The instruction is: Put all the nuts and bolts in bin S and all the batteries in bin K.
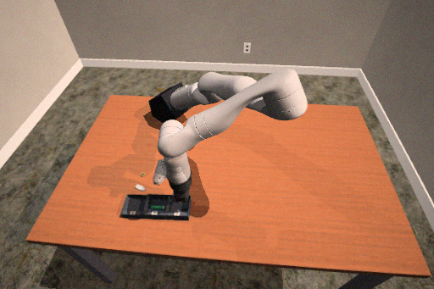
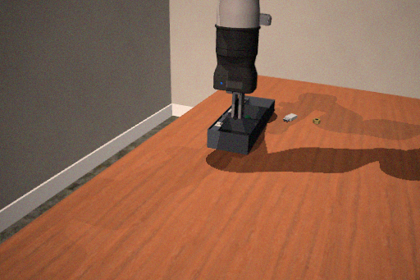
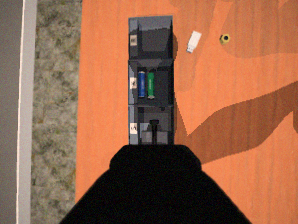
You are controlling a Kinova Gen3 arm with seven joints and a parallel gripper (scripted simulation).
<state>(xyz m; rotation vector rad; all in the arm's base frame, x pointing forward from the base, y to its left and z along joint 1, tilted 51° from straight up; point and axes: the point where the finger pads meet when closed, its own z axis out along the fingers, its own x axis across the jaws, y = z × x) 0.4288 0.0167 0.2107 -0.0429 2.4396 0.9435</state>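
A dark bin tray (image 1: 155, 203) with three labelled compartments lies near the table's front left; I cannot read the labels. It also shows in the exterior view (image 2: 241, 122) and the wrist view (image 3: 151, 80). The middle compartment holds a blue battery (image 3: 141, 84) and a green battery (image 3: 151, 85). My gripper (image 3: 154, 131) (image 2: 238, 114) points straight down over the end compartment nearest the wrist camera, the fingertips at about rim height. It is shut. A small yellow-green nut (image 3: 225, 38) lies on the table beyond the tray.
A small white block (image 3: 194, 41) lies on the table beside the tray's far end, between tray and nut; it also shows in the top view (image 1: 140, 186). The table's left edge runs close along the tray. The arm's black base (image 1: 163, 105) stands at the back.
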